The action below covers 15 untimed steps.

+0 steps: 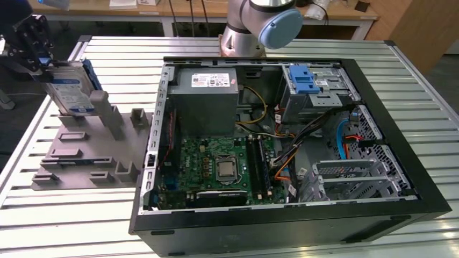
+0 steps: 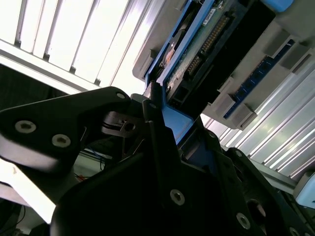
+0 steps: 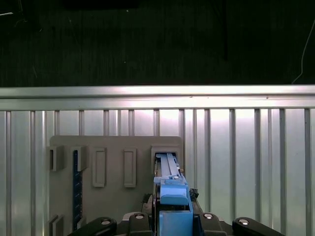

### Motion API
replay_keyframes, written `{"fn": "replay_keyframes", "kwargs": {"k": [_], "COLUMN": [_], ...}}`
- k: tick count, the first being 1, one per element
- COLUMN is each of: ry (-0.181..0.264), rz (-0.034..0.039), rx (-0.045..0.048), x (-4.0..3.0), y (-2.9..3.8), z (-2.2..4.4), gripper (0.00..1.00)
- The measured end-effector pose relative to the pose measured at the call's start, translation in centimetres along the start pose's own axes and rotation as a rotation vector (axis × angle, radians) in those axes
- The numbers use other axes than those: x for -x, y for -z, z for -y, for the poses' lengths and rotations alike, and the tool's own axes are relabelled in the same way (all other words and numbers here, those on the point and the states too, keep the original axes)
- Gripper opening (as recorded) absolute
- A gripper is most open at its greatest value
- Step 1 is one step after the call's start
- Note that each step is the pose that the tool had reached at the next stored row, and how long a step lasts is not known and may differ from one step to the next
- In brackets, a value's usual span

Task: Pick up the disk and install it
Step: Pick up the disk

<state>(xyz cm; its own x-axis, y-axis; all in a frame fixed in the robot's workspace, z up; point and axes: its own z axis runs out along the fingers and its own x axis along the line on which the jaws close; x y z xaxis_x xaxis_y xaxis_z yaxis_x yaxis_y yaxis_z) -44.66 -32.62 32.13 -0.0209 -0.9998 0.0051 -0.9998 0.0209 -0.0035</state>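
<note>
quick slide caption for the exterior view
The gripper holds the disk upright at the grey rack, beside the open computer case.

Slatted metal table [image 1: 412,80], grey slotted rack [image 1: 86,161], open computer case [image 1: 287,231] beside it

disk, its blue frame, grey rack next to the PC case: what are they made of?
Disk: looks like bare silver metal with a dull sheen and a paper-like white-and-blue label.
Frame: likely moulded plastic, in an even matte blue.
Rack: probably plastic, flat matte grey and blocky; it could be painted.
</note>
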Motion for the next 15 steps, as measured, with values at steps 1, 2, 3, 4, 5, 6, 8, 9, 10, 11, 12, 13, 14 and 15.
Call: {"fn": "replay_keyframes", "kwargs": {"k": [1, 2, 3, 4, 5, 6, 8, 9, 10, 11, 12, 13, 14, 15], "ry": [0.0, 0.0, 0.0, 0.0, 0.0, 0.0, 0.0, 0.0, 0.0, 0.0, 0.0, 0.0, 0.0, 0.0], "rz": [0.0, 0.0, -0.0001, 0.0, 0.0, 0.0, 0.0, 0.0, 0.0, 0.0, 0.0, 0.0, 0.0, 0.0], "rx": [0.0001, 0.0001, 0.0002, 0.0, 0.0, 0.0001, 0.0, 0.0, 0.0, 0.0001, 0.0, 0.0001, 0.0, 0.0], "x": [0.0, 0.0, 0.0, 0.0, 0.0, 0.0, 0.0, 0.0, 0.0, 0.0, 0.0, 0.0, 0.0, 0.0], "y": [0.04, 0.08, 0.13, 0.16, 0.2, 0.25, 0.32, 0.36, 0.39, 0.42, 0.45, 0.49, 0.52, 0.54], "z": [0.0, 0.0, 0.0, 0.0, 0.0, 0.0, 0.0, 0.0, 0.0, 0.0, 0.0, 0.0, 0.0, 0.0], "gripper": [0.36, 0.36, 0.36, 0.36, 0.36, 0.36, 0.36, 0.36, 0.36, 0.36, 0.36, 0.36, 0.36, 0.36]}}
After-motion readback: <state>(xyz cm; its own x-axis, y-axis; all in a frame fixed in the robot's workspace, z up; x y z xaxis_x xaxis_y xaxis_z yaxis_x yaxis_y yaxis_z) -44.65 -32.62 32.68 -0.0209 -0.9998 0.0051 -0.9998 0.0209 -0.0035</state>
